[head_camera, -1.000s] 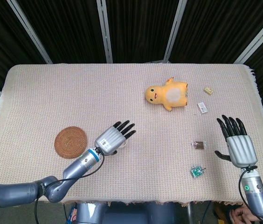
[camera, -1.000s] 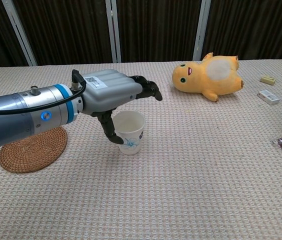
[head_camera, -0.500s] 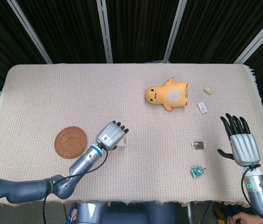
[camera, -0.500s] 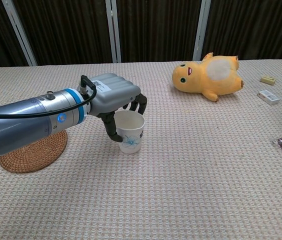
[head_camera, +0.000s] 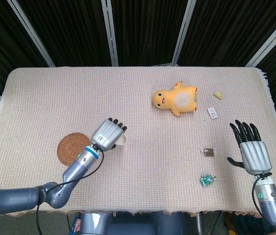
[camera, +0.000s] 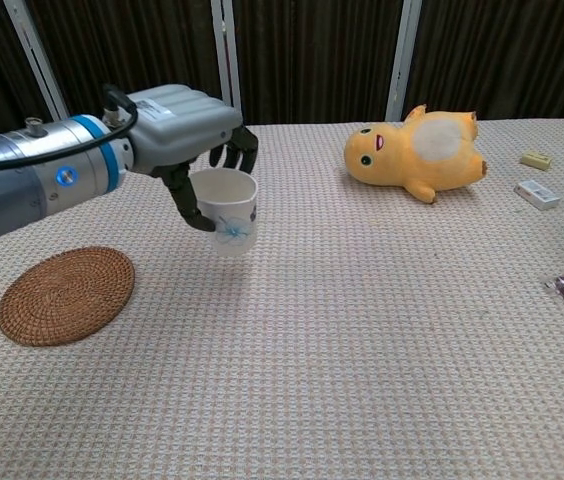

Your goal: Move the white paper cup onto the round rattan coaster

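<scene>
Left hand [camera: 177,125] grips the white paper cup with blue print [camera: 226,210], cup clear of the woven tablecloth [camera: 362,330], right of the round rattan coaster [camera: 66,294]. Right hand [head_camera: 251,152] hangs with fingers spread, holding nothing.

Your left hand [camera: 184,128] has a pale grey ribbed shell with a small printed label and black fingers [camera: 234,152]. A bright blue ring and a black cable sit at its wrist, on a smooth grey arm. Your right hand [head_camera: 251,152] looks alike, with a green light on its forearm.
</scene>
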